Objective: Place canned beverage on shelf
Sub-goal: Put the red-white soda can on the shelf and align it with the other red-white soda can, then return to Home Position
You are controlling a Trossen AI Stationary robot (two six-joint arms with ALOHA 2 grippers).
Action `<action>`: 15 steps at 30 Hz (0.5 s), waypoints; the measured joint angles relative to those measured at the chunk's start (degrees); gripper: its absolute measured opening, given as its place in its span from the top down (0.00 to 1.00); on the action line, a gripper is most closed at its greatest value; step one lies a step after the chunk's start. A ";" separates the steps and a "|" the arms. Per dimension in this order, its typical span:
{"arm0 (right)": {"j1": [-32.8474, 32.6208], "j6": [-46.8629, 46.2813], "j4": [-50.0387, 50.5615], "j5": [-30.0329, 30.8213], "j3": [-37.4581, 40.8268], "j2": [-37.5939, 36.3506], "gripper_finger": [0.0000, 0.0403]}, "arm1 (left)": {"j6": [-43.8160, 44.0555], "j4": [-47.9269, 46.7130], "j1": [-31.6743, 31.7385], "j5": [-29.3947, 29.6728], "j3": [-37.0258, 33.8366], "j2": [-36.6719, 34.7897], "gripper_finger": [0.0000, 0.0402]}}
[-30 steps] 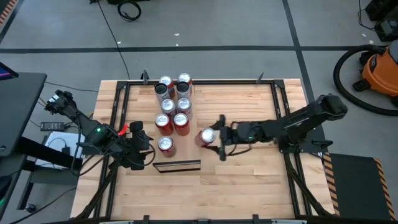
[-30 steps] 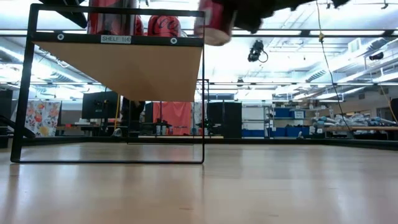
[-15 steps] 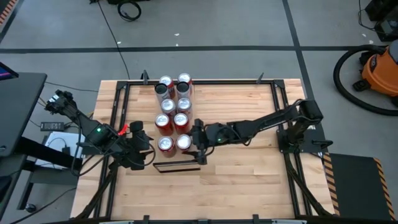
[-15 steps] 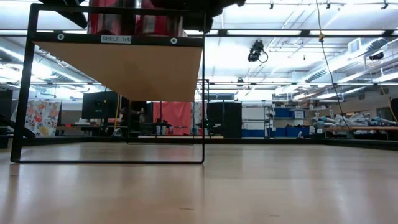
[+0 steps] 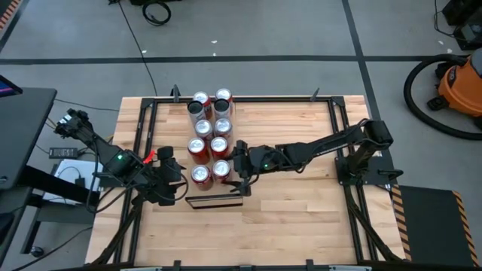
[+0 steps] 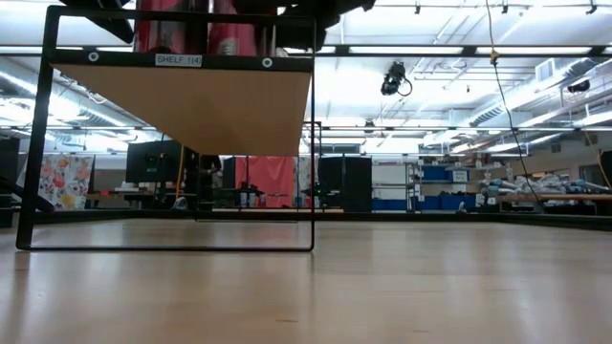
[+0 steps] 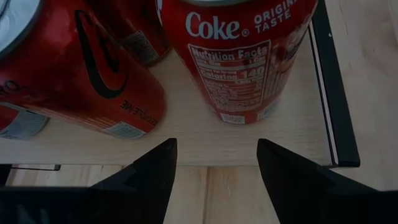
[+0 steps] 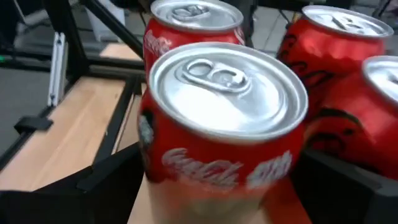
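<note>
**Can set on the shelf, fingers apart around it**

The right end effector [image 5: 239,167] has its two fingers standing apart on either side of the newest can [image 5: 221,168], which sits upright on the shelf [image 5: 214,197] near its front edge. In the right wrist view that can [image 8: 225,124] fills the space between the dark fingers, with a gap showing on each side, so it looks released rather than clamped. Just beside it stands another front can [image 5: 199,175], and behind them the rest of the cans [image 5: 212,120] run in two rows toward the far end. The left end effector [image 5: 167,183] waits at the near left of the shelf, its fingers apart and holding nothing; its own view shows a Coke can [image 7: 239,56] close to the shelf's dark-edged corner.

The likely risks lie in the withdrawal. The fingers are close to the can's sides, so pulling back at an angle could drag it toward the shelf's front edge or tip it. A sideways swing could knock it into its neighbour and disturb the rows. The shelf stands raised above the desk [image 5: 301,218], so a toppled can could roll off and fall.
</note>
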State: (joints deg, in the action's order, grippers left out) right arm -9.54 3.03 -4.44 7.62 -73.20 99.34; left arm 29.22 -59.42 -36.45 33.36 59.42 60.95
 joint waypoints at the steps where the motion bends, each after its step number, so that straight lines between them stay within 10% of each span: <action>1: -0.09 -0.01 0.61 0.30 0.02 -0.46 0.06 | 0.02 -0.06 0.00 0.00 0.00 0.01 0.42; 15: -1.82 -1.49 8.43 3.35 0.05 -5.47 0.06 | -0.29 -0.63 0.00 0.02 0.00 0.00 0.42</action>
State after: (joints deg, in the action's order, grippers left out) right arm -11.36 1.54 3.99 10.97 -73.14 93.86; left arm 28.93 -60.05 -36.45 33.39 59.42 60.95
